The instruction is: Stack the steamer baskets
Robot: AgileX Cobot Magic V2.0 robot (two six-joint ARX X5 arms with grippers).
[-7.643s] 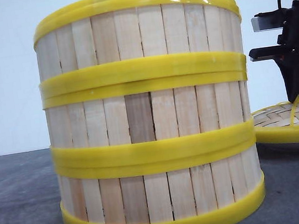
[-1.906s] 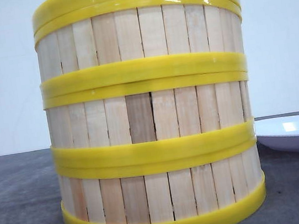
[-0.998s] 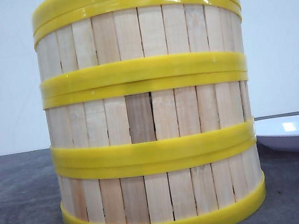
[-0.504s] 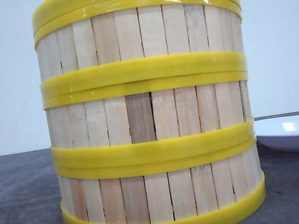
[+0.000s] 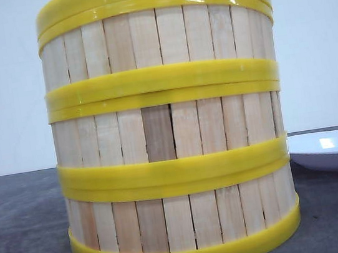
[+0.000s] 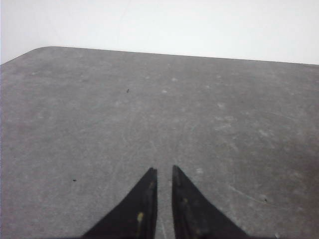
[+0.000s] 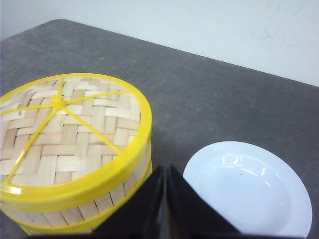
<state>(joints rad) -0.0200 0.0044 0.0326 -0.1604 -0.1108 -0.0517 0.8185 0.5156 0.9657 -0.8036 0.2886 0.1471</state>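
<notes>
The white plate [image 5: 336, 148] runs off the front view's right edge. The lid [image 7: 65, 134] hides most of the steamer baskets [image 7: 112, 199] in the right wrist view.

Pale wooden slats and yellow rims band the baskets [image 5: 170, 132]; the lid [image 7: 67, 134] beside the right claw [image 7: 164, 174] is checker-woven, the plate [image 7: 249, 191] white.

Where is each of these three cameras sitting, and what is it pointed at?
Front view: low at table height, close to the stacked steamer baskets, white plate beside them; no arm shows.
Left wrist view: on the left arm, looking over bare table; left gripper near closed.
Right wrist view: on the right arm, looking down on the woven lid and plate; right gripper closed.
Front and right wrist views share stack and plate.
</notes>
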